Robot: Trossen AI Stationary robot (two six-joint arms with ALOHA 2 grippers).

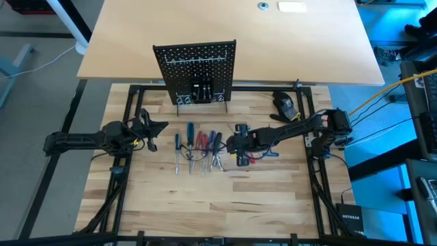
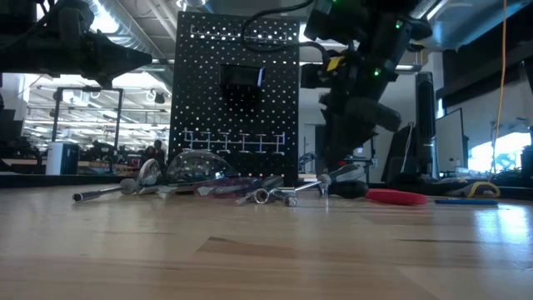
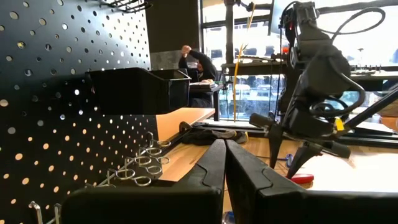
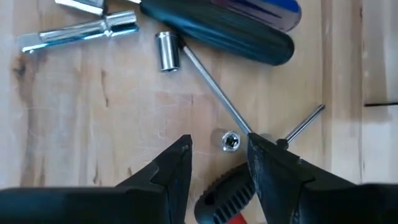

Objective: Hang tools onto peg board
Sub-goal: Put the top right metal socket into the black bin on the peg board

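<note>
The right gripper [image 4: 219,163] hovers half-parted over crossed screwdrivers [image 1: 198,145] lying before the peg board [image 1: 196,68]; overlapping shafts risk a double pickup; the left gripper [image 3: 224,163], pressed together, waits beside the pile

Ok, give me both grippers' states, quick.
Left gripper: shut, holding nothing, beside the peg board.
Right gripper: open, low over the tools, astride a black-handled screwdriver, not visibly gripping it.
</note>
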